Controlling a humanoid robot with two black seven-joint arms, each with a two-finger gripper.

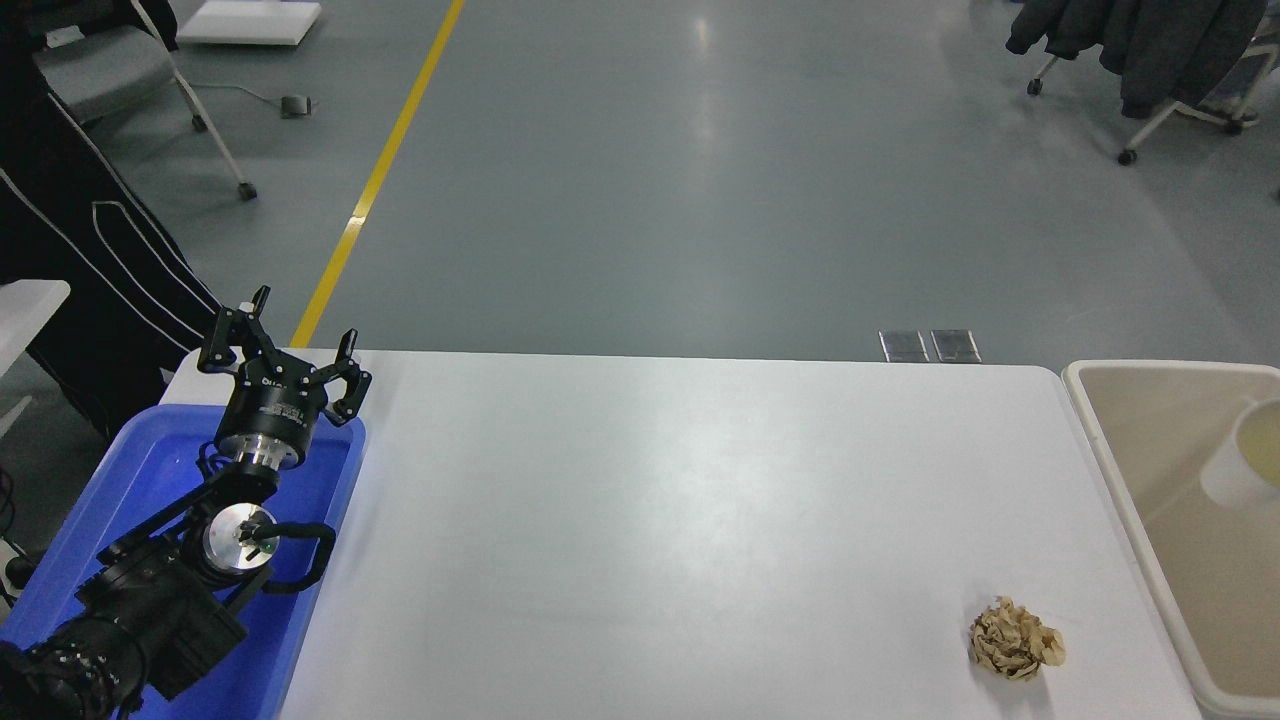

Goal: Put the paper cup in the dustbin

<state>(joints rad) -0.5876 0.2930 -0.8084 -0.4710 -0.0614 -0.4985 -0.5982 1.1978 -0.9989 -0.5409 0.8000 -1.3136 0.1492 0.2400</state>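
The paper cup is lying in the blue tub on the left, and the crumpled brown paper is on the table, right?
Not quite. The head view shows the paper cup inside the beige dustbin at the right, not in the blue tub. The crumpled brown paper is indeed on the table.

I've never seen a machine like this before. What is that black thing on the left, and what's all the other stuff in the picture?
That black thing is a robot's left arm, and its pincer, the claw it grabs with, is open and holds nothing. It hangs over a bright blue plastic tub. The picture comes from a camera up high on the robot, looking down over a white table. The robot's other arm isn't in the picture. On the table lies a crumpled brown paper ball. At the right edge is a big beige plastic bin, and a small white paper cup is already inside it. Past the table you see grey floor with a yellow line, and some chairs.
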